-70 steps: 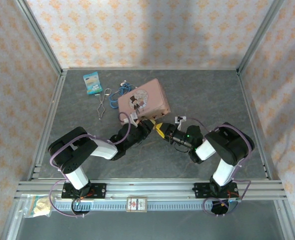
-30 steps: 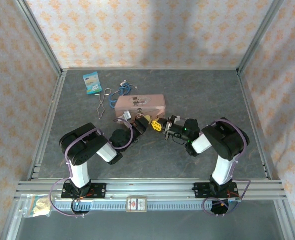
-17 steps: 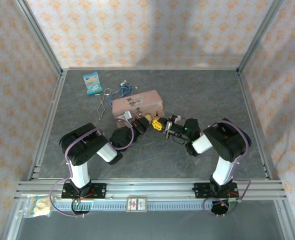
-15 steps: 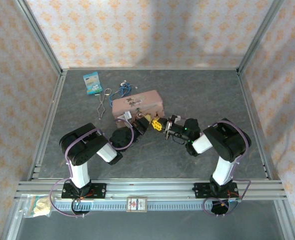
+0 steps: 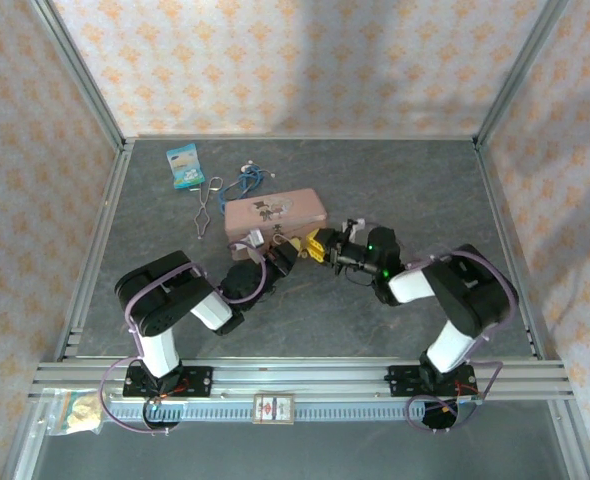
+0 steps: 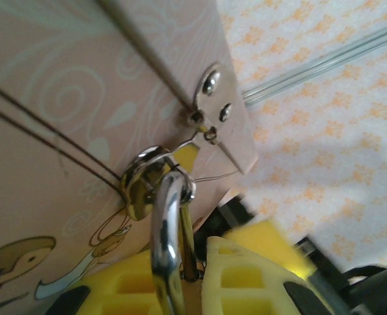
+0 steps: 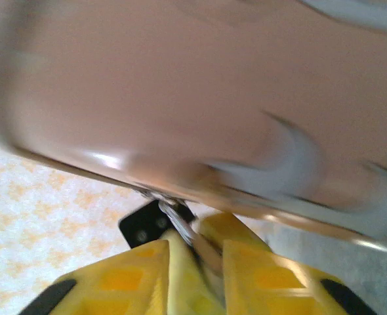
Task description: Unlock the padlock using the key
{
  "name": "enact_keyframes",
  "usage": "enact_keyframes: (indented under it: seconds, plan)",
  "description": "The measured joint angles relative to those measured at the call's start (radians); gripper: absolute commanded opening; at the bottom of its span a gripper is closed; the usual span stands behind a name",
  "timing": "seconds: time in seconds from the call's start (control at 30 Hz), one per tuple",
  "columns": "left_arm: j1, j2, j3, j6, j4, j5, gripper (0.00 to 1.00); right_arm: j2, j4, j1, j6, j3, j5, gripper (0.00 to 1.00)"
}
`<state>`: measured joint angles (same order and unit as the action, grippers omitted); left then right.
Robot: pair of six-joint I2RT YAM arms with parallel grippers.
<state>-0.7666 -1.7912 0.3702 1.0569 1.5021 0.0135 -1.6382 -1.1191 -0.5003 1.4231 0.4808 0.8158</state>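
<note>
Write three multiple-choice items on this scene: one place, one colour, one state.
1. The blue packet lies: A) at the table's far left; B) at its near right corner; C) dead centre.
2. The fingers of the left pincer are: A) red; B) yellow; C) grey.
3. The padlock's shackle: A) lies loose on the table; B) is snapped in two; C) hooks through the tin's latch.
A: top view shows it far left. B: left wrist view shows yellow. C: there it enters the latch ring.
</note>
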Motion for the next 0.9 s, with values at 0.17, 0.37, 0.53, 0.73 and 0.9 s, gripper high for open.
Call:
enact_keyframes:
  seconds: [0.17, 0.37, 0.53, 0.73, 0.9]
  plan:
    - [-0.011, 0.025, 0.023, 0.017, -0.154, -0.012, 0.00, 0.172, 0.363, 0.003, -0.302, 0.087, -0.136, 0.44]
    - [-0.016, 0.024, 0.082, 0.018, -0.350, -0.028, 0.00, 0.287, 0.722, -0.013, -0.585, 0.106, -0.364, 0.50]
    - [-0.045, 0.024, 0.116, 0.018, -0.504, -0.043, 0.00, 0.339, 0.904, -0.033, -0.734, 0.110, -0.502, 0.52]
    - [-0.065, 0.016, 0.121, 0.034, -0.615, -0.040, 0.10, 0.370, 1.003, -0.041, -0.833, 0.142, -0.581, 0.53]
    - [-0.065, 0.011, 0.102, 0.053, -0.606, -0.029, 0.43, 0.387, 1.022, -0.059, -0.872, 0.156, -0.621, 0.52]
